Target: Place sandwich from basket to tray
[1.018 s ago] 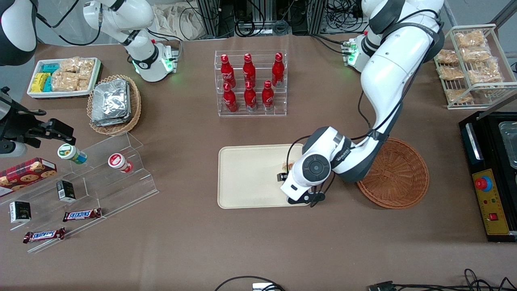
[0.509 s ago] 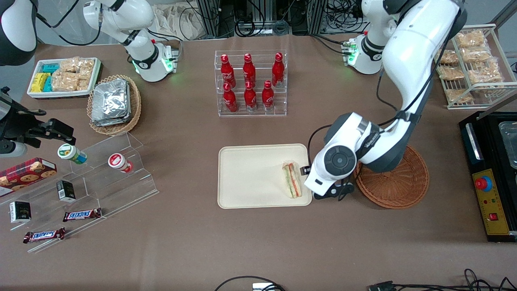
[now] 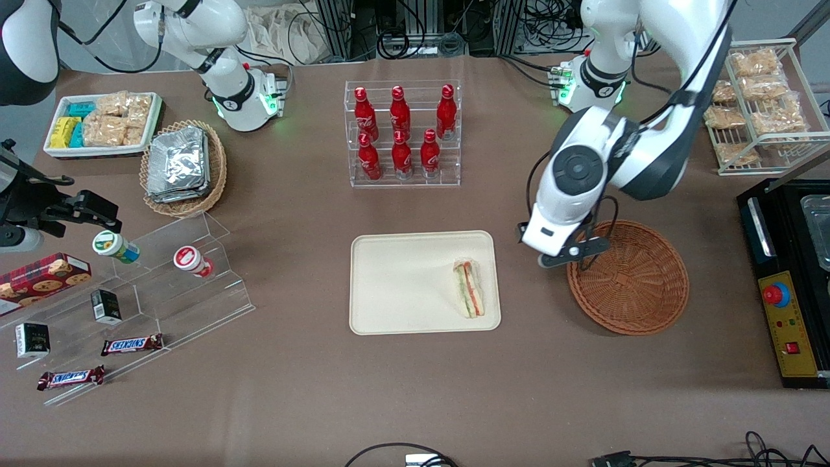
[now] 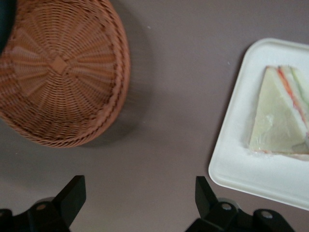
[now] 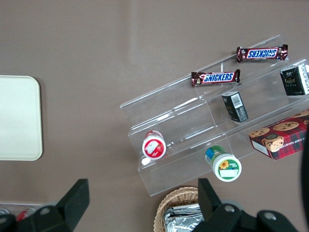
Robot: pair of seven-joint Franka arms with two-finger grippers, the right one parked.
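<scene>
We locate the sandwich lying flat on the tray, at 3 o'clock within it, touching nothing else. The wrist view shows it just inside the tray's rim, its wrapped face upward. The basket sits beside the tray toward the working arm's end of the table, apart from it. We see the gripper raised above the basket's rim at 10 o'clock, between basket and tray. Its fingers are spread wide and hold nothing. The bottle rack stands farther from the camera than the tray.
</scene>
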